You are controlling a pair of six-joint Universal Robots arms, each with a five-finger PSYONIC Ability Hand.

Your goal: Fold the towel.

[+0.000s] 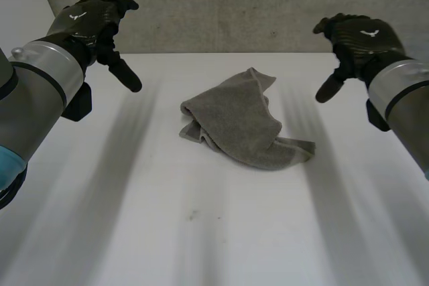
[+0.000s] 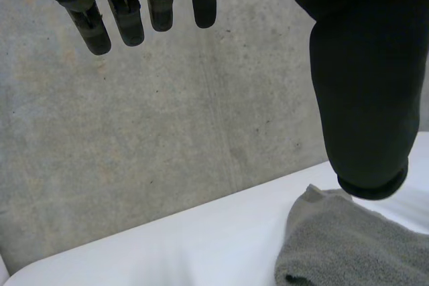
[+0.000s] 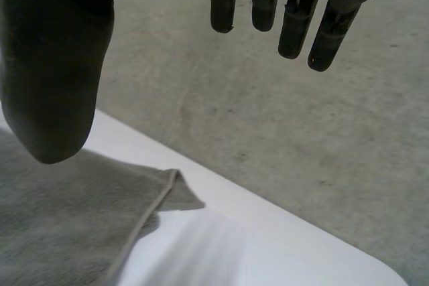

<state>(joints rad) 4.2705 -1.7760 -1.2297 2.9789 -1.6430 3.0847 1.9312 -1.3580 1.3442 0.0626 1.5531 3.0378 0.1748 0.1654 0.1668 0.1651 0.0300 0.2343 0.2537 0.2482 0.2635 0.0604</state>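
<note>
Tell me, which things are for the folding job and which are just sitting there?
For the job: crumpled grey towel, left hand, right hand, both open, holding nothing.
Just there: white table, concrete wall.

One grey towel [image 1: 241, 125], one white table [image 1: 134, 219], two black hands — left hand [image 1: 90, 21], right hand [image 1: 358, 38].
</note>
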